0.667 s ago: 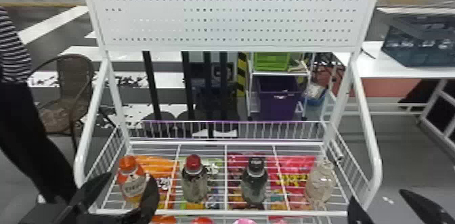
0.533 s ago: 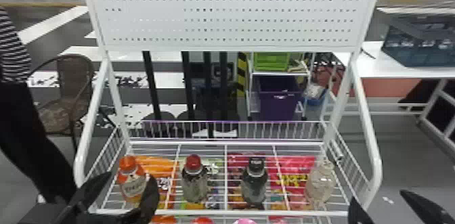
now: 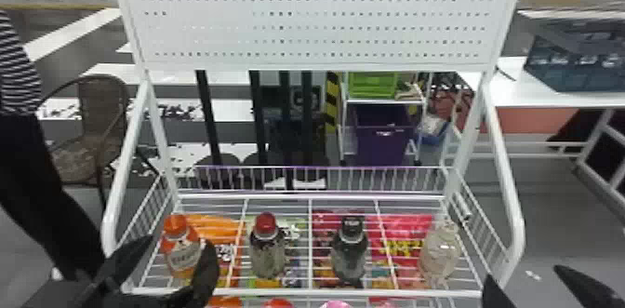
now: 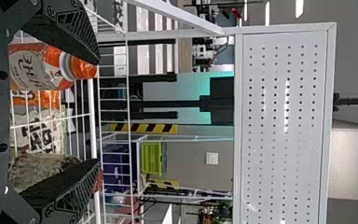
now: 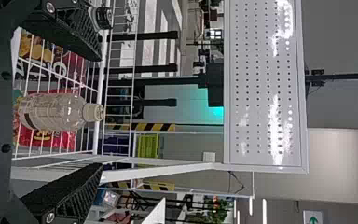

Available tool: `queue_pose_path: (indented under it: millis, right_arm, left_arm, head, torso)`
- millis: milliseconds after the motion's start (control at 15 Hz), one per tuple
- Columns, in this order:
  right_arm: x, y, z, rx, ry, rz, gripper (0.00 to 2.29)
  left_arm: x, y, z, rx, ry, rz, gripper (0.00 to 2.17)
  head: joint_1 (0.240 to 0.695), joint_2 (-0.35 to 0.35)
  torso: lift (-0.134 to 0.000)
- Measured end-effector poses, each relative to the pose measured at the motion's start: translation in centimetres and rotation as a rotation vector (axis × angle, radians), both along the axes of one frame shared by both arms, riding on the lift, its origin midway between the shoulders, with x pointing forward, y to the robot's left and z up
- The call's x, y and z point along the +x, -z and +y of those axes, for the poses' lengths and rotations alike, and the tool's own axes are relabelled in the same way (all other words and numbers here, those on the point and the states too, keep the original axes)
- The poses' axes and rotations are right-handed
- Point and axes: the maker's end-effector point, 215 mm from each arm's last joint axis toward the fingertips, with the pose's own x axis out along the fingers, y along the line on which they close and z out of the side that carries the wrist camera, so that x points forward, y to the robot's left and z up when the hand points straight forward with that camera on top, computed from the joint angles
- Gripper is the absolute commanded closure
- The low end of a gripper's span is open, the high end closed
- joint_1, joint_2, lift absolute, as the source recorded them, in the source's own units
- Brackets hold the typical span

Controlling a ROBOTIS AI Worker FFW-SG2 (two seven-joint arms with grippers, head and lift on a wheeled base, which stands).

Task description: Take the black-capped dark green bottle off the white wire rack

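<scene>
Find the black-capped dark green bottle (image 3: 349,256) in the same place as in the 2 earlier head frames, upright on the white wire rack (image 3: 316,292), between the red-capped bottle (image 3: 267,249) and the clear bottle (image 3: 439,256). Notice at most a slight outward shift of the right gripper (image 3: 521,271), fingers spread and pinching nothing. Notice the left gripper (image 3: 181,240) as good as unmoved by the orange-capped bottle (image 3: 176,243), likewise with fingers spread and nothing pinched. Judge from this no real gain yet on the task: still at the stage of lining up, probably. In the right wrist view, see the clear bottle in line with the gap between 2 spread fingers, and the black cap (image 5: 103,17) beside 1 of them. Likely needs a shift of the right gripper toward the robot's left before closing, with some risk of bumping the clear bottle on the way.

As for print, make out bold lettering on the label (image 4: 28,70) of the orange-capped bottle, pale marks on top of the black cap, and large characters on the white bag (image 4: 39,133) and the red bag (image 5: 42,137) beneath the wires. Leave brands and wording unquoted.
</scene>
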Motion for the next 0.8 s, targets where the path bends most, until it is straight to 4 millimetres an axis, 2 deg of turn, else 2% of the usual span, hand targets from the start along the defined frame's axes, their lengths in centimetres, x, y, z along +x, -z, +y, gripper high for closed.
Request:
queue_pose_path:
  millis: [133,267,533,667,800]
  right_arm:
    - [0.0,0.4,0.0,0.002,0.001,0.004,0.09]
    - [-0.2,1.6,0.0,0.011,0.004,0.009,0.09]
    - [-0.6,6.1,0.7,0.038,-0.007,0.007,0.09]
    - [0.0,9.2,2.0,0.047,-0.029,0.0,0.1]
    - [1.2,10.6,4.2,0.051,-0.075,-0.034,0.1]
  left_arm:
    - [-0.1,0.0,-0.1,-0.001,0.001,0.0,0.15]
    - [-0.2,0.0,0.0,-0.001,0.001,0.001,0.15]
    - [-0.2,0.1,0.0,0.0,0.0,0.003,0.15]
    - [-0.1,0.1,0.1,0.0,-0.004,0.003,0.15]
    - [-0.1,0.2,0.1,-0.001,-0.007,0.004,0.15]
  head:
    - [0.499,0.0]
    - [0.499,0.0]
    - [0.499,0.0]
    - [0.499,0.0]
    - [0.499,0.0]
  torso:
    - [0.0]
    - [0.0]
    - [0.0]
    - [0.0]
    - [0.0]
